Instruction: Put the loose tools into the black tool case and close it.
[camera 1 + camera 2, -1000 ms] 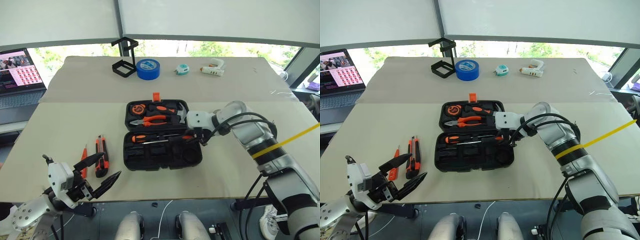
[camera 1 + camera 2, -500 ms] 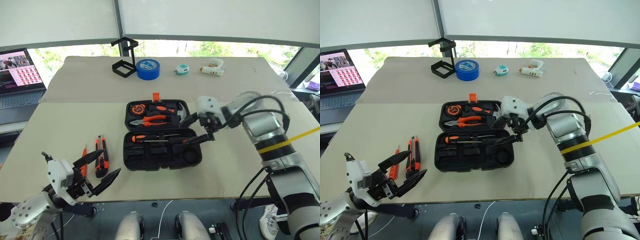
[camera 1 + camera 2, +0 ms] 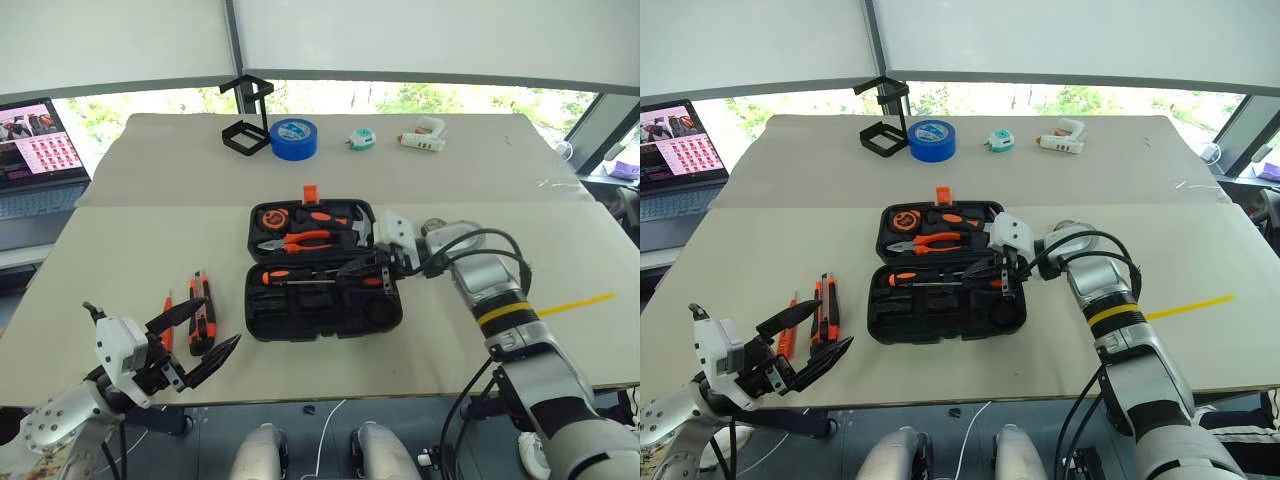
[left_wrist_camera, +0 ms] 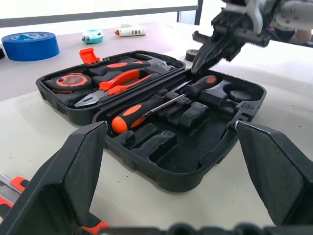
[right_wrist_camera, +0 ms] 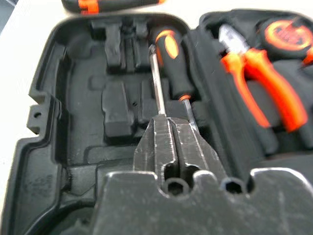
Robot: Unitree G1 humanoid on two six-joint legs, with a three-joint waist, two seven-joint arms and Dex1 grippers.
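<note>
Starting at the desk's [image 3: 120,260] near left corner: the left gripper [image 3: 200,345] hangs over the desk just inside the front edge with its fingers spread wide, holding nothing, and my guess is it's parked there ready for the utility knife [image 3: 203,312] and slim tester pen [image 3: 167,322] lying side by side just beyond it. Mid-desk, the black tool case [image 3: 322,270] sits wide open, lid half toward the far edge already carrying pliers [image 3: 297,241]. Two screwdrivers [image 4: 146,105] lie in the near half's slots. The right gripper [image 3: 365,265] hovers over them from the case's right side, fingers pressed together and holding nothing, probably nudging them to seat.
</note>
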